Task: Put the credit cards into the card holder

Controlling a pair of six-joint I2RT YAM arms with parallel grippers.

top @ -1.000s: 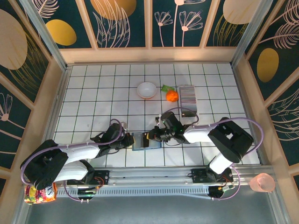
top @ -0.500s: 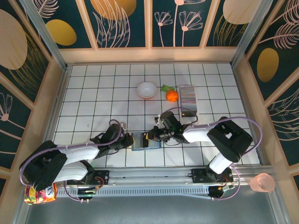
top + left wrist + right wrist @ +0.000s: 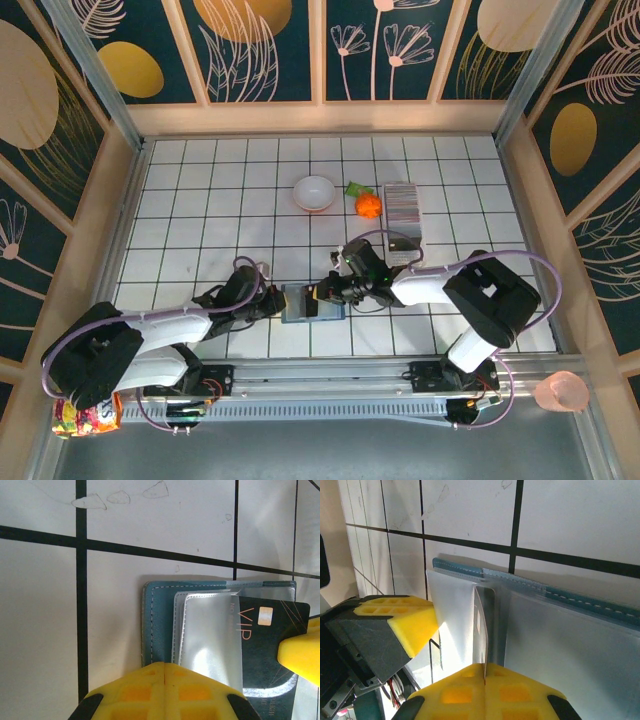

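The teal card holder [image 3: 300, 303] lies open on the white tiles between my two grippers. In the left wrist view its teal flap [image 3: 157, 625] and clear inner pockets [image 3: 210, 635] show. A dark credit card [image 3: 270, 645] marked VIP rests at the pocket's edge. My right gripper [image 3: 485, 666] is shut on this card [image 3: 481, 625], seen edge-on there. My left gripper [image 3: 165, 666] is shut, its tip on the holder's left edge. A striped grey-white stack of credit cards [image 3: 402, 205] sits at the back right. I cannot tell how far the card is inside the pocket.
A white bowl [image 3: 314, 192], an orange object [image 3: 368, 205] and a green scrap [image 3: 355, 188] lie behind the holder. Wooden walls close in the table on three sides. A pink cup [image 3: 562, 392] and a snack bag [image 3: 85, 415] sit off the table's near corners.
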